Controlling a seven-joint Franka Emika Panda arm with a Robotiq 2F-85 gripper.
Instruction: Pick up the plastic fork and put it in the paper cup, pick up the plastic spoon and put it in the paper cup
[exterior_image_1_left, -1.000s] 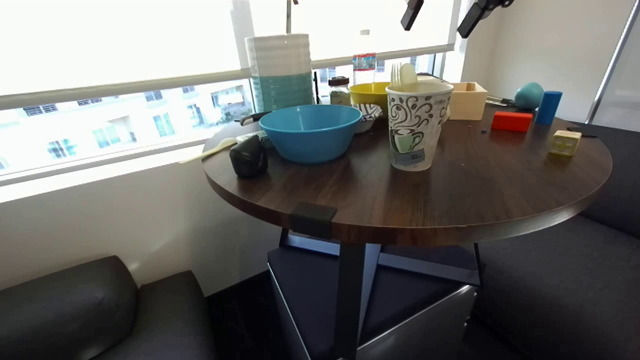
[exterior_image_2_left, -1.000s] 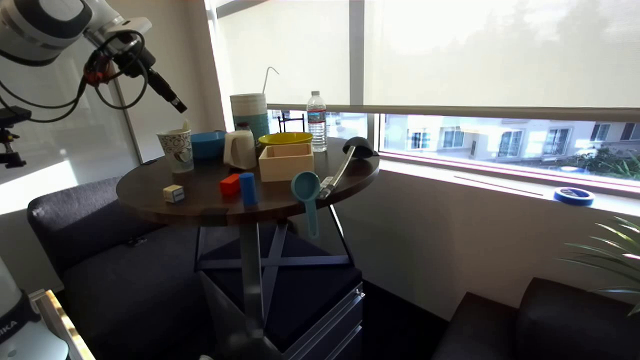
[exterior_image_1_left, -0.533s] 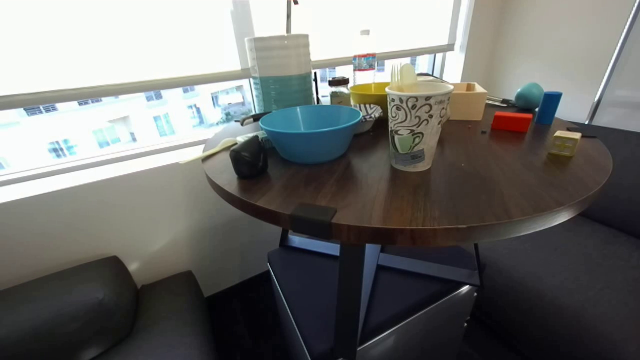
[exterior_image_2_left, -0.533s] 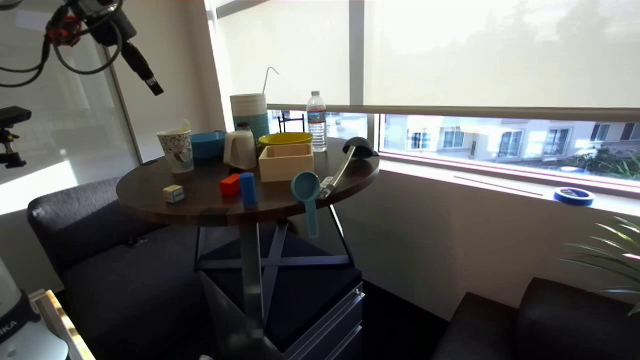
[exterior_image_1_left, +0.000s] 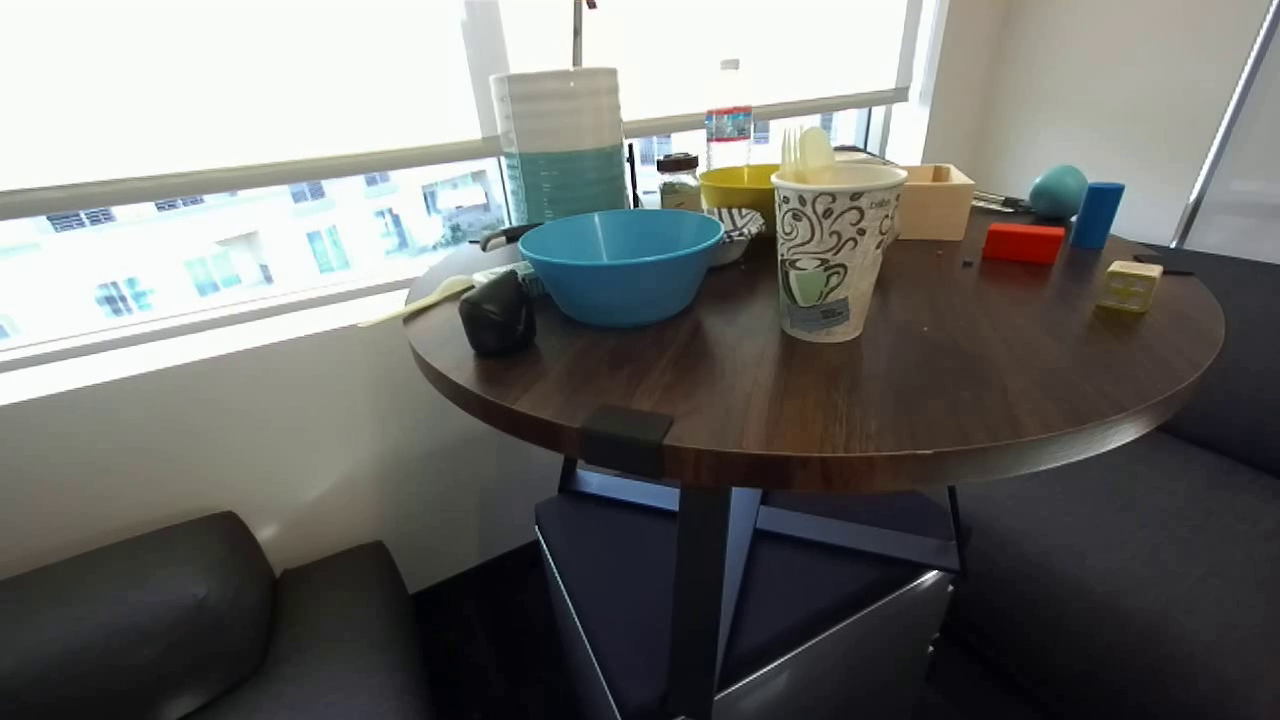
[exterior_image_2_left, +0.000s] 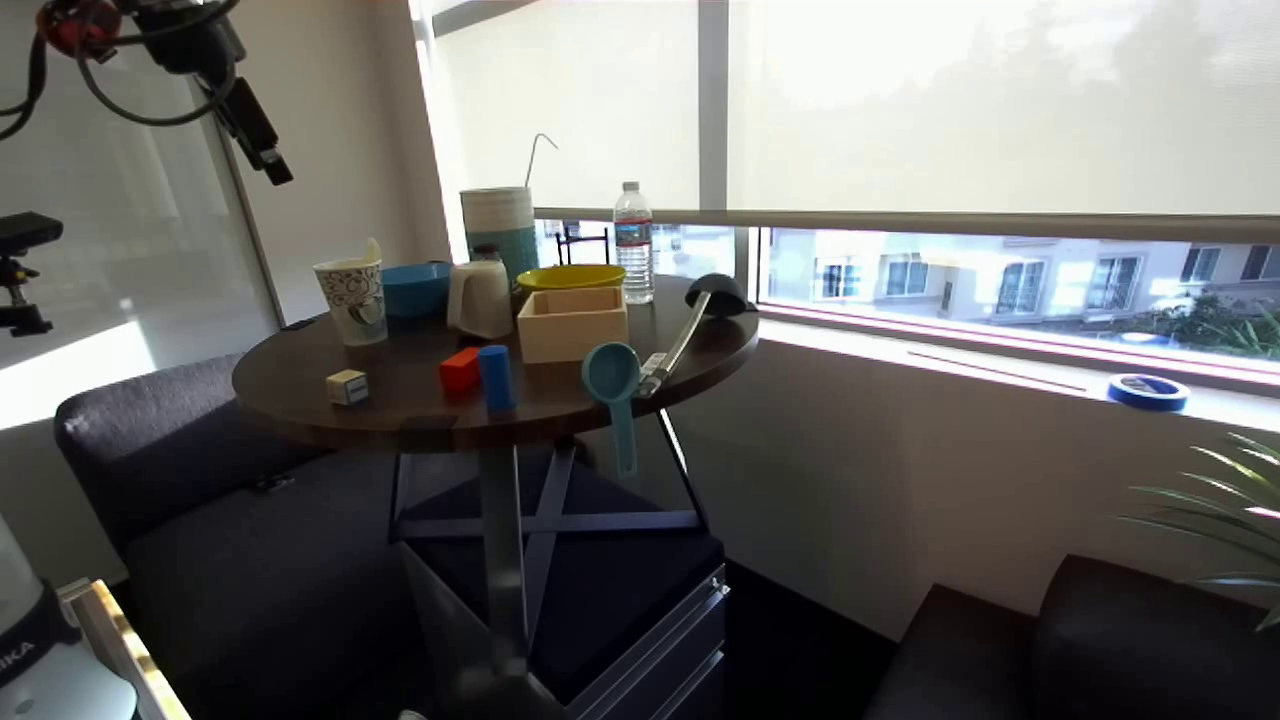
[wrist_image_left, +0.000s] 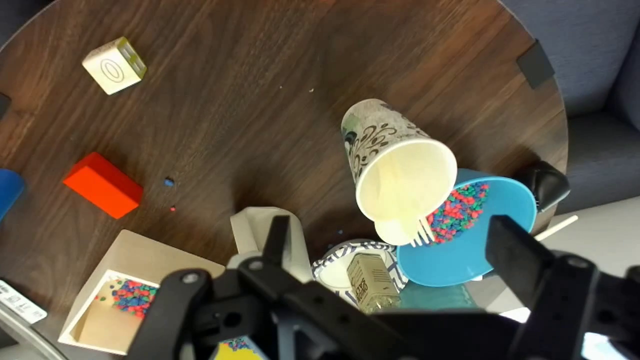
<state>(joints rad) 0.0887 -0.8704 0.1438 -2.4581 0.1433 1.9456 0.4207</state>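
In an exterior view, see the paper cup (exterior_image_1_left: 830, 250) upright on the surface (exterior_image_1_left: 1000, 380), near the blue bowl (exterior_image_1_left: 620, 285), with the plastic fork (exterior_image_1_left: 790, 160) and the plastic spoon (exterior_image_1_left: 818, 155) both standing in it, tines and rounded end above the rim. In an exterior view, find the gripper (exterior_image_2_left: 277, 170) side-on, higher than the paper cup and well apart from it. In the wrist view, make out fingers (wrist_image_left: 276, 242) spread wide, plus small coloured bits (wrist_image_left: 457, 212) inside the blue bowl and the wooden box (wrist_image_left: 150, 257).
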